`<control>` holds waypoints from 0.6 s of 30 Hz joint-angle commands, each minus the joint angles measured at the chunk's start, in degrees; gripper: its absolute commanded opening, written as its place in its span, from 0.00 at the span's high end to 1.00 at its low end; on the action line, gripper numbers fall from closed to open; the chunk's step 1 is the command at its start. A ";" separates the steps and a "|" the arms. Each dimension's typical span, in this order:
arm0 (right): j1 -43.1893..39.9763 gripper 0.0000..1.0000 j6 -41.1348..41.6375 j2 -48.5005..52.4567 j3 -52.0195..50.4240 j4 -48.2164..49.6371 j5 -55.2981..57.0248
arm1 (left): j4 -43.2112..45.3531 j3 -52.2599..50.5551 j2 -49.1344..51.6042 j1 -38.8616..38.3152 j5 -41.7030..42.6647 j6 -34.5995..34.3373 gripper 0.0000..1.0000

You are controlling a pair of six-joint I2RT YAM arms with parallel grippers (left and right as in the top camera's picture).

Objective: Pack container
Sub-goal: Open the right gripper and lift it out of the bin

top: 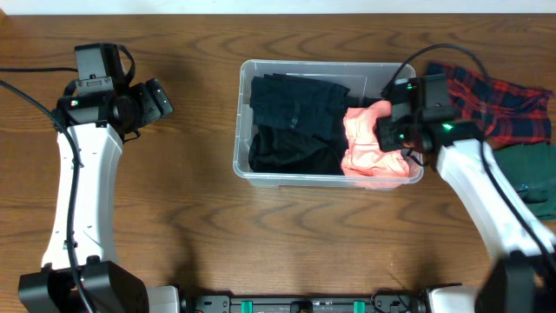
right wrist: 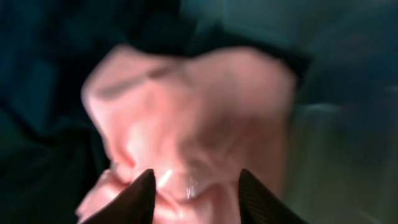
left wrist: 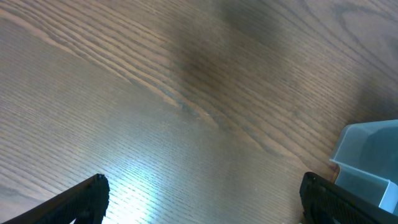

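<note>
At the centre of the overhead frame: the container point(top: 243, 122), a clear rectangular plastic bin, flat on the wooden table point(top: 174, 226). Packed across its left and middle with dark garments point(top: 291, 117); at its right end, a crumpled pink garment point(top: 369, 152), bunched against the near right corner.

Directly above that pink heap, inside the bin's right end: the right gripper point(top: 391, 130), reaching in from the right of the frame. In the blurred right wrist view, black fingertips point(right wrist: 144, 194) parted at the bottom edge, with pink cloth filling the gap between them and most of the frame beyond. Cannot tell whether clamped on the fabric or merely resting against it.

At upper left of the overhead frame, well apart from the bin: the left gripper point(top: 161, 100), pointing right toward it, jaws spread wide and holding nothing. In the left wrist view, only bare wood grain between the two fingertips, and a rounded corner of the bin at the lower right edge, just beside the right fingertip.

Outside the bin, at the upper right of the overhead frame: a red-and-blue plaid cloth point(top: 504, 100); below it, at the right edge, a dark green cloth point(top: 534, 169).
</note>
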 commanded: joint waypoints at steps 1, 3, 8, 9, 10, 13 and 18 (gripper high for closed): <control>-0.83 0.55 5.66 -7.56 1.60 -1.05 4.48 | -0.11 0.24 -0.39 0.20 -0.85 -0.11 0.02; -2.58 0.52 8.68 -11.04 1.60 -2.97 8.17 | -0.11 0.24 -0.39 0.20 -0.87 -0.11 0.02; -9.73 0.48 14.80 -16.06 1.60 -9.40 14.67 | -0.11 0.24 -0.39 0.20 -0.87 -0.11 0.02; -11.76 0.48 14.82 -16.50 1.60 -10.36 14.38 | -0.11 0.24 -0.39 0.20 -0.87 -0.11 0.02; -13.90 0.49 14.78 -16.70 1.60 -11.13 13.53 | -0.11 0.24 -0.39 0.20 -0.85 -0.11 0.02; -17.79 0.55 14.73 -16.61 1.60 -11.89 10.36 | -0.11 0.24 -0.39 0.20 -0.87 -0.11 0.02; -18.82 0.85 14.64 -16.61 1.60 -10.27 4.52 | -0.11 0.24 -0.39 0.20 -0.87 -0.11 0.02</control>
